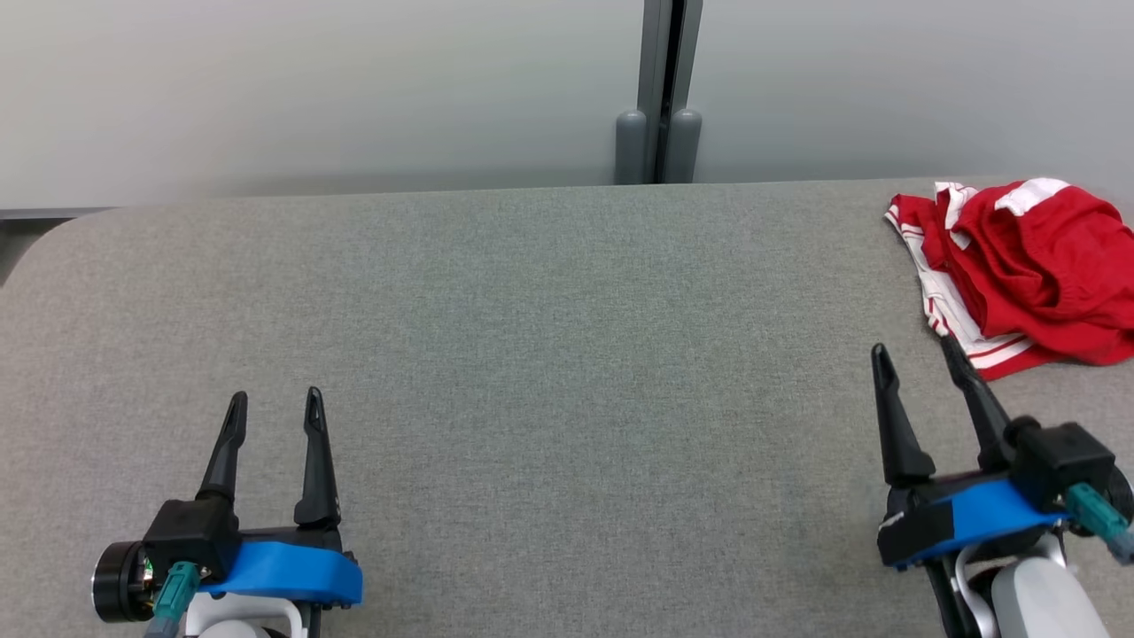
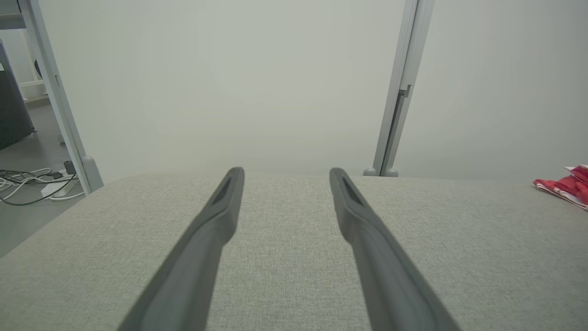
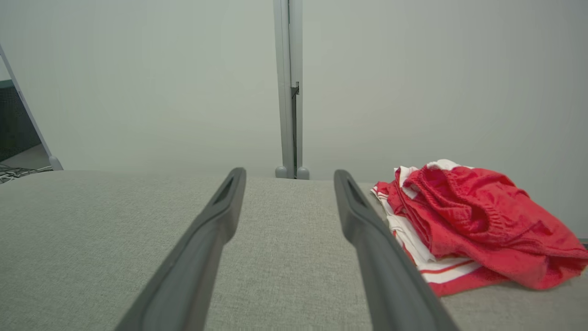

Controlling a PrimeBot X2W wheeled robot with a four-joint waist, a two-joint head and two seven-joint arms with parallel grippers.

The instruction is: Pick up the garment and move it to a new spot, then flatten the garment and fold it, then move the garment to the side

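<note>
Right tool (image 1: 914,346) and left tool (image 1: 275,396) gape (nothing held); garment (image 1: 1028,266) lies crumpled just beside the right one.

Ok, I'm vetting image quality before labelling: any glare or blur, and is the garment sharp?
Head view: even soft light, no glare, garment sharp but cropped at the right edge. Left wrist view: left gripper blurs toward the lens; garment a sliver at the edge. Right wrist view: right gripper blurs likewise; garment crisp, faint shadow beneath.

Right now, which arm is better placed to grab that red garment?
Probably the right: the right gripper, open, sits beside the crumpled red and white garment; the left gripper is far across the table.
</note>
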